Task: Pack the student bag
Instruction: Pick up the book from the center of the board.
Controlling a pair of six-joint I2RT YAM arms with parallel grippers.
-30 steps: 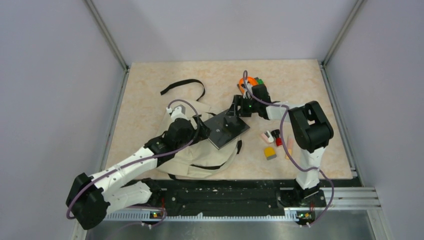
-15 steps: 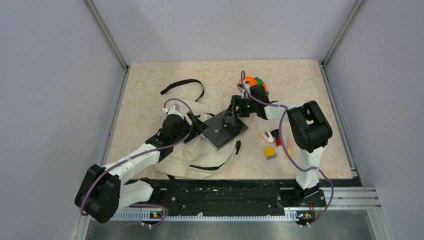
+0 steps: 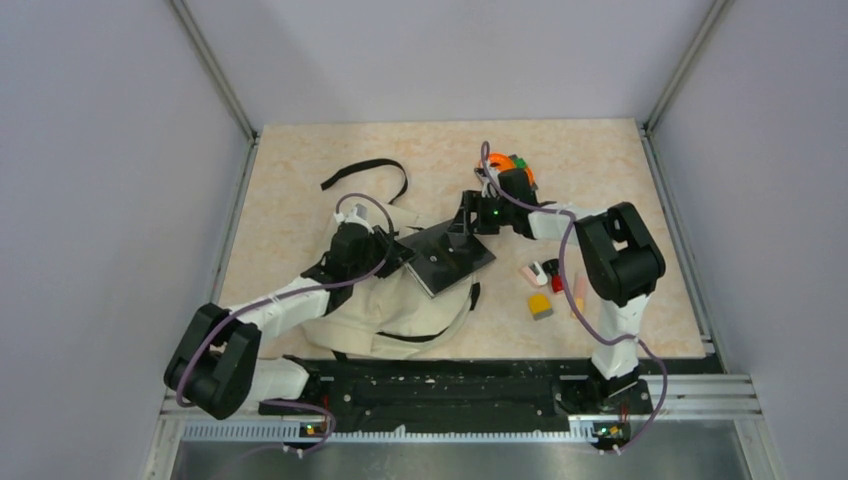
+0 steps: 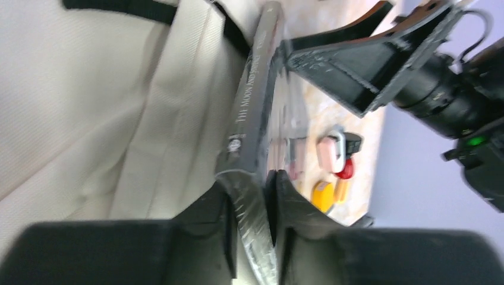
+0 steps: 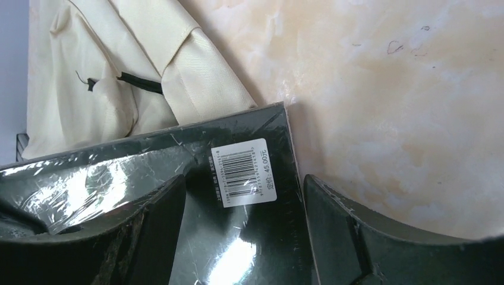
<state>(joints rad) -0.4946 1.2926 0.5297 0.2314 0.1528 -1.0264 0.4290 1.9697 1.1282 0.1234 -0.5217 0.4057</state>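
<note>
The student bag [image 3: 385,305], cream fabric with black straps, lies flat at the table's near left and fills the left of the left wrist view [image 4: 89,107]. A black shrink-wrapped book [image 3: 452,258] rests partly on it. My left gripper [image 3: 396,252] is shut on the book's near-left edge [image 4: 252,119], its jaws pinching the wrapped cover [image 4: 261,190]. My right gripper [image 3: 468,216] stands open over the book's far corner. One right finger [image 5: 157,222] lies on the cover [image 5: 238,249] by a barcode label [image 5: 243,175]. The other right finger [image 5: 356,237] is off the edge.
Small items lie right of the book: a pink piece [image 3: 533,272], a red piece [image 3: 557,283] and a yellow block [image 3: 540,304]. An orange and green object [image 3: 503,162] sits behind the right wrist. A loose black strap [image 3: 365,170] curls at the back left.
My left gripper has closed from wide open onto the book's edge, and its arm has reached further in. The book has shifted slightly to the left. The right arm has barely moved.
</note>
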